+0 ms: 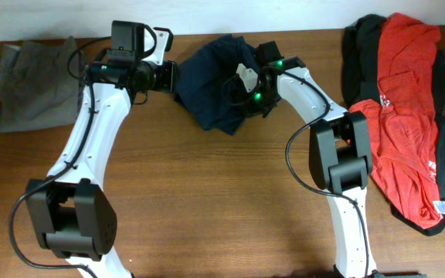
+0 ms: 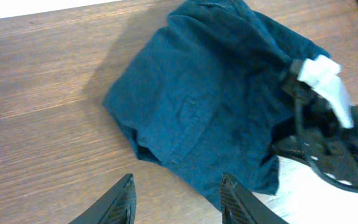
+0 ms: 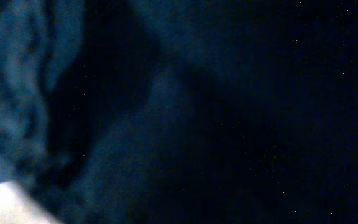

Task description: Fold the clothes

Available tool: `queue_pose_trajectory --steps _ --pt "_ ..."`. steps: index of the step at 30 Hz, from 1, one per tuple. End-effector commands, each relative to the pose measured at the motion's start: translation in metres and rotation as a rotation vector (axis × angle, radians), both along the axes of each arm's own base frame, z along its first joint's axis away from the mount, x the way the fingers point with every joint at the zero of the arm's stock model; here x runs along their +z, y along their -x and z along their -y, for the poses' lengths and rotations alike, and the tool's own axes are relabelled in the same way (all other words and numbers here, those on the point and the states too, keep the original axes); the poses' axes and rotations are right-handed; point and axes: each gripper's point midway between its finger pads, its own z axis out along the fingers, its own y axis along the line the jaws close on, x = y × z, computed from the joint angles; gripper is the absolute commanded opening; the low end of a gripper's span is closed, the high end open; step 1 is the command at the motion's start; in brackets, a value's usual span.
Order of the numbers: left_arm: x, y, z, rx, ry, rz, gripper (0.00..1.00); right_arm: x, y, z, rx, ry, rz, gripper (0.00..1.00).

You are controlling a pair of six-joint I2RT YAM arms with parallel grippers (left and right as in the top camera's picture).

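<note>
The dark navy blue shorts (image 1: 211,77) lie bunched in a heap at the back middle of the table. They also show in the left wrist view (image 2: 210,99). My left gripper (image 1: 172,77) is open at the heap's left edge, its jaws (image 2: 178,199) well above the fabric and empty. My right gripper (image 1: 247,86) is pushed into the heap's right side, with fabric draped over it (image 2: 319,134). The right wrist view shows only dark navy cloth (image 3: 166,112) close up, and the fingers are hidden.
Grey shorts (image 1: 33,85) lie crumpled at the back left. A red T-shirt (image 1: 404,116) lies over black garments (image 1: 361,54) along the right side. The table's back edge runs just behind the navy heap.
</note>
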Motion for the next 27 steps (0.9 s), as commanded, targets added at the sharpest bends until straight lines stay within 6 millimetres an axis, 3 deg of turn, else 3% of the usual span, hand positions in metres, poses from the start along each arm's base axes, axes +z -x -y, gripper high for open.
queue_pose_trajectory --steps 1,3,6,8,12,15,17,19,20,24,26,27 --pt "0.006 -0.006 -0.013 0.017 -0.034 0.025 0.45 0.023 -0.004 -0.002 0.005 -0.022 0.008 0.15" --pt "0.006 -0.007 -0.016 -0.004 -0.054 0.041 0.50 0.048 -0.004 -0.001 0.005 -0.032 0.017 0.18" --pt "0.008 -0.009 -0.015 -0.074 -0.108 0.082 0.57 0.092 -0.002 -0.001 0.005 -0.045 0.044 0.44" --pt "0.010 -0.015 -0.015 -0.096 -0.126 0.115 0.60 0.119 0.000 0.000 0.005 -0.050 0.065 0.50" --pt "0.004 -0.025 -0.012 -0.104 -0.115 0.135 0.62 0.156 0.002 0.004 -0.001 -0.056 0.099 0.55" --pt "-0.007 -0.023 0.002 -0.175 -0.074 0.115 0.62 0.175 -0.004 0.018 -0.032 -0.056 0.134 0.56" --pt "-0.019 -0.016 0.019 -0.257 -0.068 0.094 0.62 0.189 -0.018 0.041 -0.125 -0.049 0.161 0.62" --pt "-0.023 -0.008 0.036 -0.326 -0.092 0.094 0.62 0.201 -0.031 0.070 -0.205 -0.059 0.187 0.75" --pt "-0.024 -0.002 0.053 -0.384 -0.111 0.102 0.63 0.207 -0.039 0.097 -0.275 -0.062 0.202 0.82" --pt "-0.031 0.014 0.103 -0.512 -0.199 0.132 0.73 0.210 -0.050 0.163 -0.405 -0.063 0.207 0.87" --pt "-0.046 0.027 0.135 -0.588 -0.263 0.135 0.82 0.207 -0.047 0.200 -0.476 -0.053 0.187 0.88" --pt "-0.049 0.031 0.143 -0.603 -0.281 0.136 0.84 0.207 -0.047 0.206 -0.489 -0.051 0.183 0.88"
